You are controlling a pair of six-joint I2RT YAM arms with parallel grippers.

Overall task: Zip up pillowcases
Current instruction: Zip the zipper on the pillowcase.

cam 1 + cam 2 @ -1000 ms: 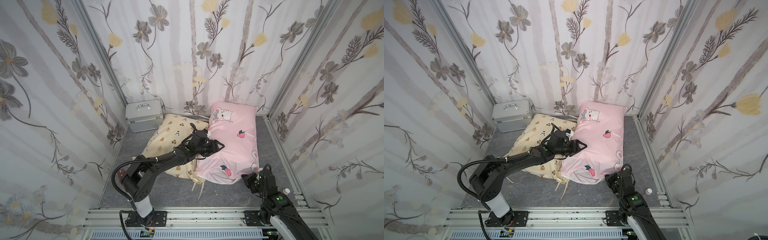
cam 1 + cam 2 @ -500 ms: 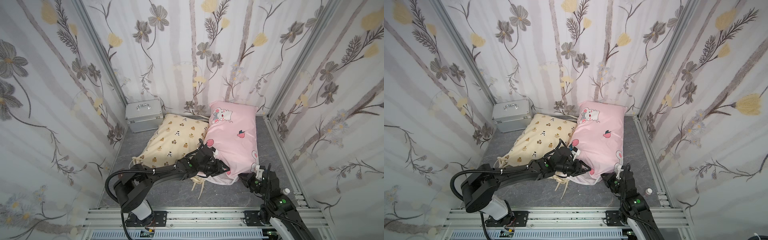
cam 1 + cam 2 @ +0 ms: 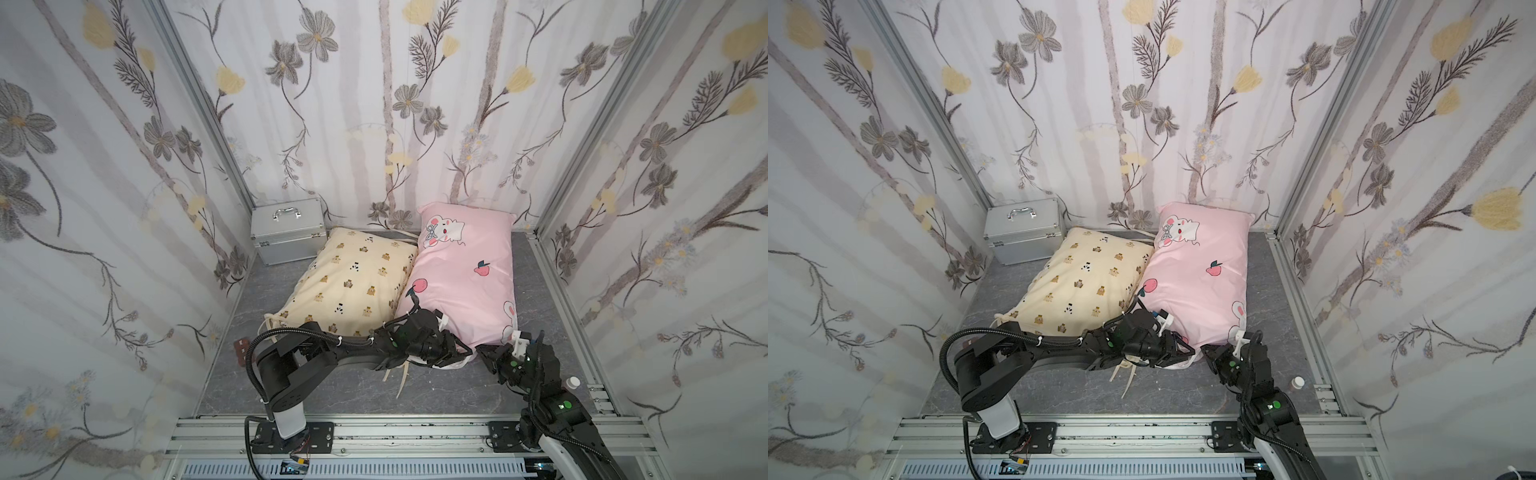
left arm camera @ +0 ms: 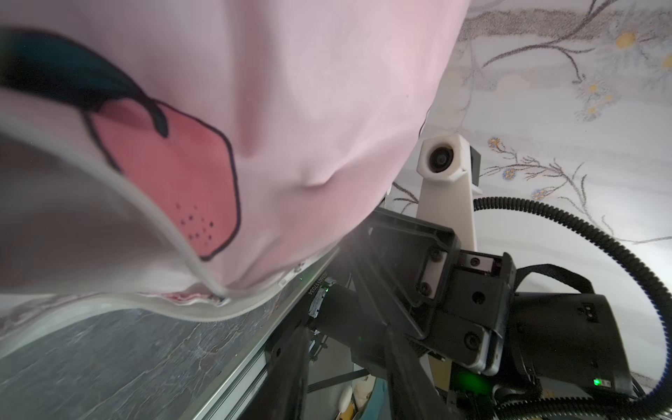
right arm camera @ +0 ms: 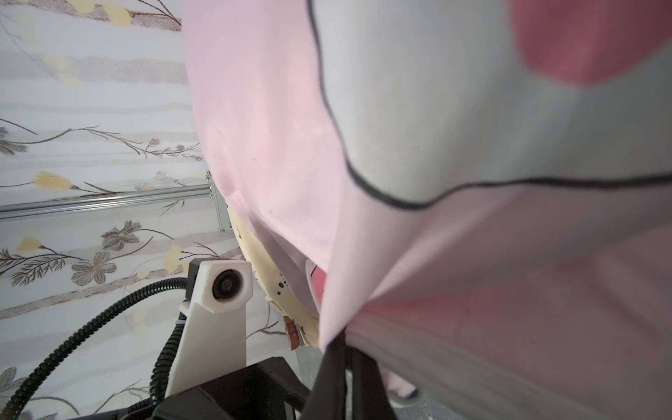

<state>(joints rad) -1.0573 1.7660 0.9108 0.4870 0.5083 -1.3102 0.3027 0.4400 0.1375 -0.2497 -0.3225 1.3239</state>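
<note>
The right claw (image 3: pixel 483 352) is clamped on the pink pillowcase (image 3: pixel 465 270) corner, and just beside it sits the left claw (image 3: pixel 457 354), partly open.

I read: cream pillowcase (image 3: pixel 353 282), bear prints, lying flat at 11 o'clock, ties (image 3: pixel 401 374) trailing toward 6 | pink pillowcase (image 3: pixel 461 274), mouse and peaches, at 1 o'clock, touching it, zipper edge at 6 part open.

Bare grey floor (image 3: pixel 332 386) lies open along the front rail (image 3: pixel 395 428), crossed by the left arm (image 3: pixel 316 353) and loose ties (image 3: pixel 401 374). The cream pillowcase (image 3: pixel 353 274) touches the pink pillowcase (image 3: pixel 465 274), leaving no gap. A silver case (image 3: pixel 286 232) fills the back left corner. A narrow floor strip (image 3: pixel 536 282) beside the right wall (image 3: pixel 665 208) ends at a small bottle (image 3: pixel 573 381).
</note>
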